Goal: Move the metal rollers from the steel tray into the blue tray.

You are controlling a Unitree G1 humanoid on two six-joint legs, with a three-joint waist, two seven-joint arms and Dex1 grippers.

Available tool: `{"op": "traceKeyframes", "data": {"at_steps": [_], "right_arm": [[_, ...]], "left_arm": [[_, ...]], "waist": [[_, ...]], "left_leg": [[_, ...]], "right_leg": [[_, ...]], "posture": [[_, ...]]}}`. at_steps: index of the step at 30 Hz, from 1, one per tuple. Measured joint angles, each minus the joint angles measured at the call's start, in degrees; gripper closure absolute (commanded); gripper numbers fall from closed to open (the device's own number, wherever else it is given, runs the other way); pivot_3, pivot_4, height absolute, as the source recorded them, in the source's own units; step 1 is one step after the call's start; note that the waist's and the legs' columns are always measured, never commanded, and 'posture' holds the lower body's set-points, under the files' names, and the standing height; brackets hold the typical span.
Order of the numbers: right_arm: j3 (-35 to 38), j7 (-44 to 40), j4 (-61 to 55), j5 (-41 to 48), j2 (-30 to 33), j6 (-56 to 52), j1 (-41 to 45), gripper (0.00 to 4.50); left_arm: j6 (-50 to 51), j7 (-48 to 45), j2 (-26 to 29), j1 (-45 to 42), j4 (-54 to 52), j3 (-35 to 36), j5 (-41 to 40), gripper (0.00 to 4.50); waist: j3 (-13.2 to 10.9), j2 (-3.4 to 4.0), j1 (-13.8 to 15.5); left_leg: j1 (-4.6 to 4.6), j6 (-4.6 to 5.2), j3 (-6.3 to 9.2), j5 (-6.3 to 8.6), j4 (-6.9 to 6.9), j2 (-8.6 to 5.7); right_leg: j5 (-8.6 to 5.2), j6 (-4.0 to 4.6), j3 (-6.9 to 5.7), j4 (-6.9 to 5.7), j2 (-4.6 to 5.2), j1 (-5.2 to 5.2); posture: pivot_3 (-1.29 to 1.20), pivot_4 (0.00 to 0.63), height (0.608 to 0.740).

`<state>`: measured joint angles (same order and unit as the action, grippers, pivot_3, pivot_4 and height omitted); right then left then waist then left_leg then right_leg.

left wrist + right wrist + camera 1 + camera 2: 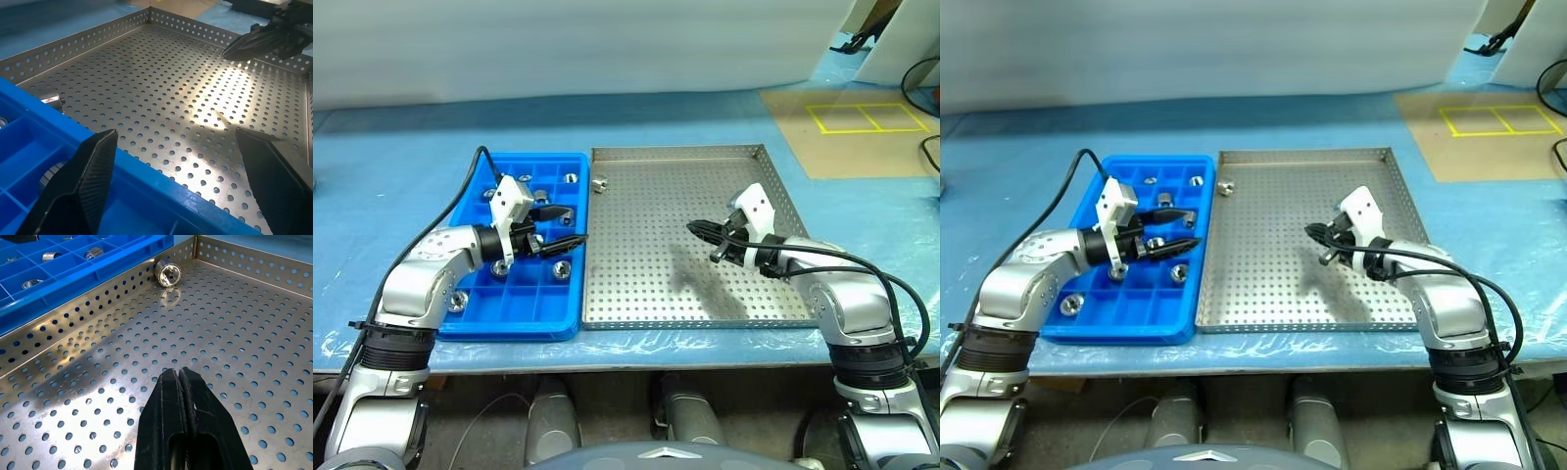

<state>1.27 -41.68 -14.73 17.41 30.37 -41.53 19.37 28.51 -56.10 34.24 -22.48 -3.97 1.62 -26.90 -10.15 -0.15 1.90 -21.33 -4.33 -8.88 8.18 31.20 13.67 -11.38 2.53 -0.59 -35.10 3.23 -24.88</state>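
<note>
Two trays on a blue-sheeted table (705, 108), left tool (570, 225) apart, right tool (703, 240) together, cardboard (862, 132) behind.

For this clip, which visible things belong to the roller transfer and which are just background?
Job:
- steel tray
- one roller left in the steel tray's far corner
- blue tray with rollers already in it
- left claw, open
- right claw, shut, empty

Background:
- blue table cover
- yellow tape marking
- cardboard sheet
</note>
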Motion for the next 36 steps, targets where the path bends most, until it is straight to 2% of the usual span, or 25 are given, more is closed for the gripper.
{"op": "traceKeyframes", "data": {"at_steps": [9, 16, 17, 19, 21, 24, 30, 36], "right_arm": [[-2.22, 0.72, 1.96, -0.08, -1.21, 1.5, 2.96, 4.48], [-3.25, -3.22, 2.18, 2.25, -0.23, 1.38, 4.08, 4.48], [-3.8, -3.4, 2.18, 2.26, -0.24, 1.47, 4.09, 4.11], [-4.62, -3.8, 2.21, 2.22, -0.24, 1.66, 4.13, 3.7], [-5.23, -4.66, 2.53, 2.44, -0.25, 1.82, 4.6, 3.01], [-6.28, -6.78, 2.52, 3.27, -0.05, 1.8, 5.13, 1.97], [-7.52, -8.2, 2.92, 3.47, -0.06, 1.82, 6.09, 0.03], [-7.62, -5.36, 9.44, 1.77, -2.26, 3.16, 10.84, 0.03]], "left_arm": [[-0.62, 2.1, -0.73, 1.03, -1.05, -0.72, 1.42, 0.45], [-1.56, 3.56, -0.25, 2.92, -1.72, 0.51, 1.69, 0.45], [-1.92, 3.93, -0.27, 3.08, -1.75, 0.5, 1.91, 0.45], [-1.98, 4.16, -0.4, 3.36, -1.87, 0.5, 1.95, 0.45], [-1.96, 4.54, -0.59, 3.74, -2.77, 0.49, 1.83, 0.45], [-1.88, 5.32, -0.82, 3.77, -3.4, 0.5, 1.72, 0.0], [-1.02, 5.68, -0.82, 3.77, -3.55, 1.1, 0.11, 0.0], [-1.38, 6.76, -0.81, 3.74, -3.6, 1.27, 0.81, 0.0]], "waist": [[0.0, 0.0, 0.25], [0.0, 0.0, 0.62], [0.0, 0.0, 0.63], [0.0, 0.0, 0.65], [0.0, 0.0, 0.67], [0.0, 0.0, 0.65], [0.0, 0.0, 0.64], [0.0, 0.0, 0.65]], "left_leg": [[0.03, 0.03, 0.0, 0.02, 0.02, 0.01], [0.0, 0.04, 0.0, 0.02, 0.01, 0.01], [0.01, 0.04, 0.0, 0.02, 0.01, 0.01], [0.01, 0.05, 0.0, 0.03, 0.02, 0.01], [0.01, 0.05, 0.0, 0.03, 0.02, 0.01], [0.02, 0.04, 0.0, 0.02, 0.02, 0.02], [0.02, 0.04, 0.0, 0.02, 0.03, 0.01], [0.04, 0.02, 0.0, 0.01, 0.06, 0.01]], "right_leg": [[0.0, -0.02, 0.0, -0.03, 0.0, 0.01], [0.02, 0.01, -0.02, -0.02, 0.02, 0.02], [0.02, 0.01, -0.02, -0.02, 0.02, 0.03], [0.01, 0.0, -0.02, -0.02, 0.02, 0.02], [0.01, 0.0, -0.02, -0.03, 0.02, 0.02], [0.02, 0.0, -0.02, -0.05, 0.02, 0.03], [0.02, 0.01, -0.02, -0.05, 0.02, 0.02], [0.02, 0.02, -0.02, -0.13, 0.03, 0.03]], "posture": [[-0.14, 0.15, 0.74], [-0.11, 0.15, 0.74], [-0.1, 0.15, 0.74], [-0.1, 0.15, 0.74], [-0.09, 0.15, 0.74], [-0.09, 0.15, 0.74], [-0.08, 0.15, 0.74], [-0.08, 0.15, 0.74]]}}
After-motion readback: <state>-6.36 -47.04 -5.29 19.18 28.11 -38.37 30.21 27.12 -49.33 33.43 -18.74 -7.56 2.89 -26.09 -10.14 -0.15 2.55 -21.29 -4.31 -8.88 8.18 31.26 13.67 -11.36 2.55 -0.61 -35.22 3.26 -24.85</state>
